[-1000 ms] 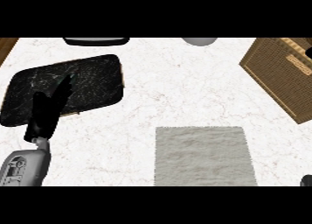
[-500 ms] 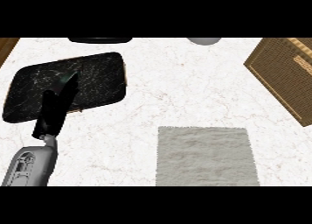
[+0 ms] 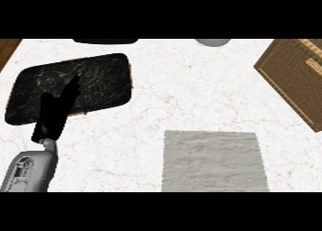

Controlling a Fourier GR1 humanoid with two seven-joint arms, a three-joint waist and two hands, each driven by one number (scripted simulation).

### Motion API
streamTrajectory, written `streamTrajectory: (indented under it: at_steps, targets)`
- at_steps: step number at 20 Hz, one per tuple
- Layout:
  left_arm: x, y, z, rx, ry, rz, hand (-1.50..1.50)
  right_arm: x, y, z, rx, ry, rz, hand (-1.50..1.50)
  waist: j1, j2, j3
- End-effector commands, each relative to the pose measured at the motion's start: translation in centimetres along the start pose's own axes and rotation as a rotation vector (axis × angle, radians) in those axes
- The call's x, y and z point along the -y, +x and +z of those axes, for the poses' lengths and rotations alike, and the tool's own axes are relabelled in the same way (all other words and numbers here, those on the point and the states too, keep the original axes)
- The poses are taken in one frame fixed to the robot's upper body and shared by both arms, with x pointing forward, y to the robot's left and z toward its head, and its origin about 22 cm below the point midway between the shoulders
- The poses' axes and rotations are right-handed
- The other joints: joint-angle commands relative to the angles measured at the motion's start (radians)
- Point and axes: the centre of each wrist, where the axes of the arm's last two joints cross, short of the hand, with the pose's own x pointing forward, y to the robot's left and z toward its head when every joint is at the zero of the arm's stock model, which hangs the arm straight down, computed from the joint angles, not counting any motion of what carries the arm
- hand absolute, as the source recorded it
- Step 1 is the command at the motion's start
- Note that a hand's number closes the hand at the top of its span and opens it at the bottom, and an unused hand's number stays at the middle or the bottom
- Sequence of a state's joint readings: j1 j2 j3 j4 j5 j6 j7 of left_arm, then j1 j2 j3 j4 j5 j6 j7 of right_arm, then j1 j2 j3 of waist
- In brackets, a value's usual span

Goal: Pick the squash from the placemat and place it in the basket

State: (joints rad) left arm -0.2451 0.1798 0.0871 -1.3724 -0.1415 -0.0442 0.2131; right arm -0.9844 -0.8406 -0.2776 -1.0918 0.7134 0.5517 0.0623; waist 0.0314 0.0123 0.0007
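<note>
The white marbled surface (image 3: 190, 90) fills almost everything I can see, spreading away from the hand on every side. Far off to the hand's right, past all that open stone, sits the woven brown basket (image 3: 300, 76), turned at an angle and cut off by the edge of view. It is well apart from the hand.

Next in size is a dark, veined slab (image 3: 103, 76) with rounded corners and a thin brown rim, lying directly beneath the hand and reaching out ahead of it and to both sides. To the hand's right and a little nearer the robot lies the pale grey placemat (image 3: 213, 160), flat on the stone, separate from the slab.

The grey forearm (image 3: 26, 173) comes up from the lower edge, behind the hand. The left hand (image 3: 53, 115) itself is black and lies over the near part of the slab, its fingers (image 3: 70, 88) stretched long and fairly straight, pointing away from the robot and slightly rightward, close together rather than spread. They are not curled round anything.

I cannot make out the squash anywhere; whether the hand hides it over the dark slab, I cannot tell.

Beyond the fingertips, at the far edge, are a low black object (image 3: 107, 41) and, further right, a small grey rounded thing (image 3: 212, 42).
</note>
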Motion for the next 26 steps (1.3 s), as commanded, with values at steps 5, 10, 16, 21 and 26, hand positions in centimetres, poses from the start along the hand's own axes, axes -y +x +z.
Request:
streamTrajectory:
  at_steps: [5, 10, 16, 21, 26]
  targets:
    - [0.9, -0.1, -0.1, -0.001, -0.01, 0.001, 0.0, -3.5, -6.1, -1.9, 0.069, 0.065, -0.039, 1.5, 0.003, 0.001, 0.0]
    - [1.1, 0.9, 0.5, -0.002, -0.014, -0.009, 0.0, -4.8, -8.6, -2.1, 0.061, 0.088, -0.015, 1.5, 0.013, 0.001, 0.001]
    - [0.2, 0.3, -0.3, 0.007, -0.001, 0.006, 0.0, -9.0, -8.6, -3.2, 0.022, 0.184, -0.098, 1.5, 0.007, 0.0, 0.0]
    - [0.5, 0.6, -1.1, 0.008, -0.003, 0.002, 0.0, -11.3, -11.4, -2.0, -0.045, 0.196, -0.254, -1.5, 0.014, 0.01, 0.002]
    - [1.1, 0.6, 0.1, 0.013, -0.026, 0.0, 0.0, -12.7, -11.6, -1.9, -0.012, 0.096, -0.335, -1.5, 0.018, 0.006, 0.002]
